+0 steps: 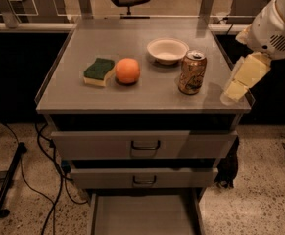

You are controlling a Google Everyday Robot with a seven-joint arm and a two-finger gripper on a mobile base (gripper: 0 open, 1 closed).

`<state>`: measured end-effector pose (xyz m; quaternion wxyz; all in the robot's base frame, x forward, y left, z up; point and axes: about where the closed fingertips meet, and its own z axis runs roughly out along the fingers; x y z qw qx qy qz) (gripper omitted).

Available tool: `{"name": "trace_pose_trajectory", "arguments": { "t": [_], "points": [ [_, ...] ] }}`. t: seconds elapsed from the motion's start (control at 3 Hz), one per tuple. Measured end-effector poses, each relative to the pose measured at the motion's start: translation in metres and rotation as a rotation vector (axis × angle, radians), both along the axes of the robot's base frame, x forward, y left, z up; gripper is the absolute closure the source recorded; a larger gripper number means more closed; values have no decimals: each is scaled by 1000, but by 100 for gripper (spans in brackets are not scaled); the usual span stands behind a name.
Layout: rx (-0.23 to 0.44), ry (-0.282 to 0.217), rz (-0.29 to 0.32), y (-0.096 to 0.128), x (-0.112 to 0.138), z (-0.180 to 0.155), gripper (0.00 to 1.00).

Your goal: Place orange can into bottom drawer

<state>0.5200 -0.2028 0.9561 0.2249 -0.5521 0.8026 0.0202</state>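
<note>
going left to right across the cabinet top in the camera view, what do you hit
sponge, orange fruit, white bowl, orange can, then the gripper at the top's right edge

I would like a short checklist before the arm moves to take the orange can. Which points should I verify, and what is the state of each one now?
1. Orange can stands upright on the cabinet top: ok.
2. Bottom drawer is pulled out, ready to receive the can: ok.
3. Gripper holds the can: not ok. It hangs at the right edge of the top, apart from the can.
4. Space between gripper and can is free of objects: ok.
5. Gap between the can and the white bowl behind it: cannot tell, they look close in this view.
6. Orange fruit and sponge lie well left of the can: ok.
</note>
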Motion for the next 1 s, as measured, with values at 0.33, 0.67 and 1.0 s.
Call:
{"name": "trace_pose_trajectory", "arguments": {
  "t": [0.33,0.67,1.0],
  "points": [
    [31,-39,-26,2,19,-6,0],
    [37,-84,-84,-2,44,-24,0],
    [36,-90,-116,-4,60,-39,0]
  ]
}}
